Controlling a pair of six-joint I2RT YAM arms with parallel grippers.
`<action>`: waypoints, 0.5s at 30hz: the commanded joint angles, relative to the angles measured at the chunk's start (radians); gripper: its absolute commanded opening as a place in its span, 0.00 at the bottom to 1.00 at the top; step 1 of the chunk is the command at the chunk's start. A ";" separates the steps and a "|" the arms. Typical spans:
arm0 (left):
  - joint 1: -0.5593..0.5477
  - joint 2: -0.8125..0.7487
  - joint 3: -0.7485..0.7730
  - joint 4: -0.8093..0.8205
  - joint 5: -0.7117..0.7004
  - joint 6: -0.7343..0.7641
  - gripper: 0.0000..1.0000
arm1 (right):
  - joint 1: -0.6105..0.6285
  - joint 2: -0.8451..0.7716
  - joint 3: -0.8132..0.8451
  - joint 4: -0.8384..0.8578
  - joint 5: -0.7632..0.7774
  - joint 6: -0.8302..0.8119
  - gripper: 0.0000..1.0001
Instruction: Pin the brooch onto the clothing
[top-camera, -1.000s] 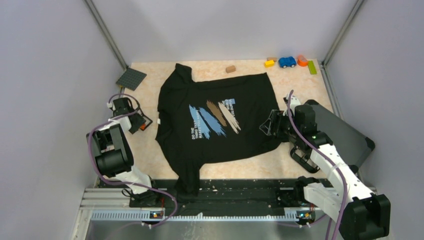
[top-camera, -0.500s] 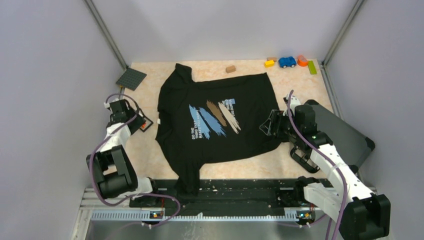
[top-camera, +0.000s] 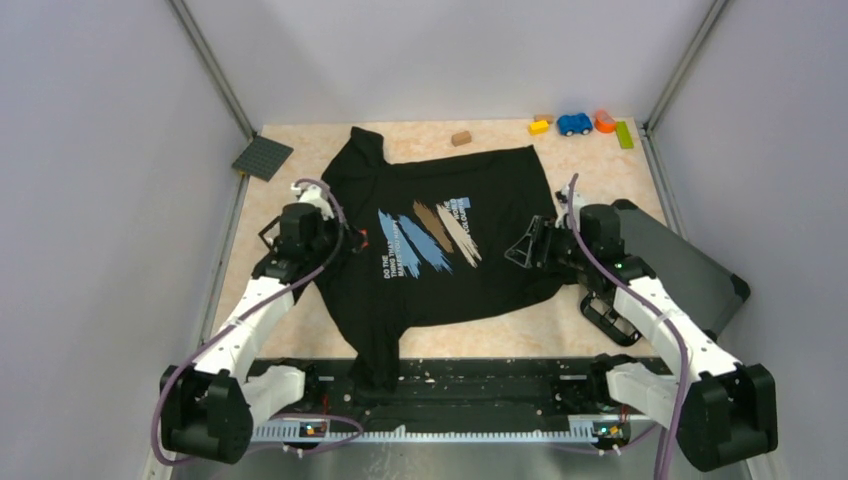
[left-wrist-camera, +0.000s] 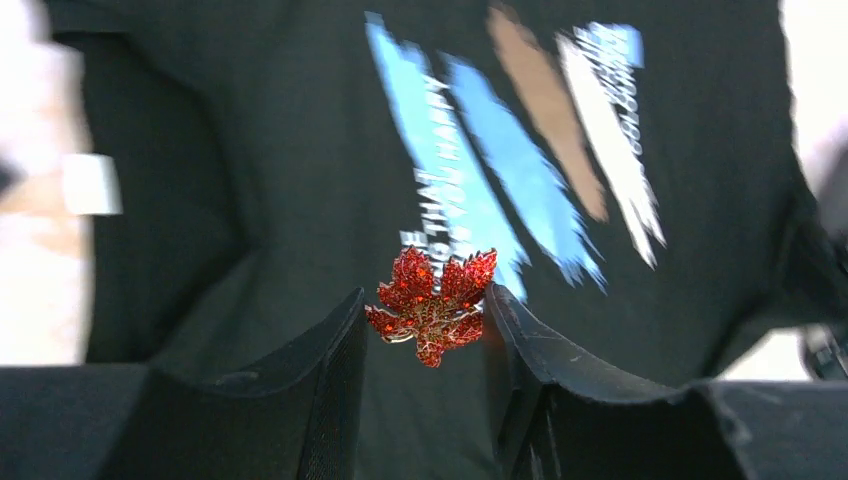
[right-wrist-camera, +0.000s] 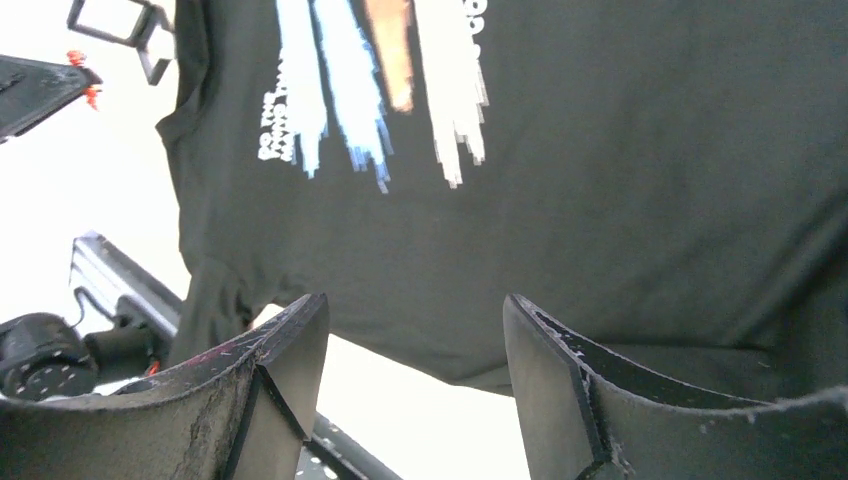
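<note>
The black T-shirt (top-camera: 440, 250) with blue, brown and white brush strokes lies flat in the middle of the table. My left gripper (top-camera: 350, 240) hovers over the shirt's left part, beside the print. It is shut on the brooch (left-wrist-camera: 432, 305), a sparkly red maple-leaf pin held between the fingertips above the shirt (left-wrist-camera: 300, 180). The brooch shows as a red speck in the top view (top-camera: 361, 240). My right gripper (top-camera: 525, 250) is open and empty over the shirt's right edge. In its wrist view the right gripper (right-wrist-camera: 415, 320) hangs above the shirt.
A dark grey hard case (top-camera: 680, 265) lies at the right beside my right arm. A grey baseplate (top-camera: 263, 157) lies at the back left. A brown block (top-camera: 461, 138), a yellow block (top-camera: 538, 127), a blue toy car (top-camera: 574, 124) and other toys stand along the back. A small black-framed box (right-wrist-camera: 115, 25) sits left of the shirt.
My left arm has swung right from the table's left side to above the shirt's left part, carrying the brooch. My right gripper has shifted slightly left.
</note>
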 joint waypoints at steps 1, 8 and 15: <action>-0.133 -0.041 -0.054 0.156 0.116 0.028 0.40 | 0.089 0.066 0.083 0.109 -0.086 0.080 0.66; -0.350 -0.064 -0.151 0.379 0.182 0.093 0.40 | 0.211 0.179 0.142 0.219 -0.150 0.192 0.62; -0.504 -0.007 -0.141 0.432 0.143 0.143 0.39 | 0.276 0.256 0.164 0.270 -0.158 0.246 0.56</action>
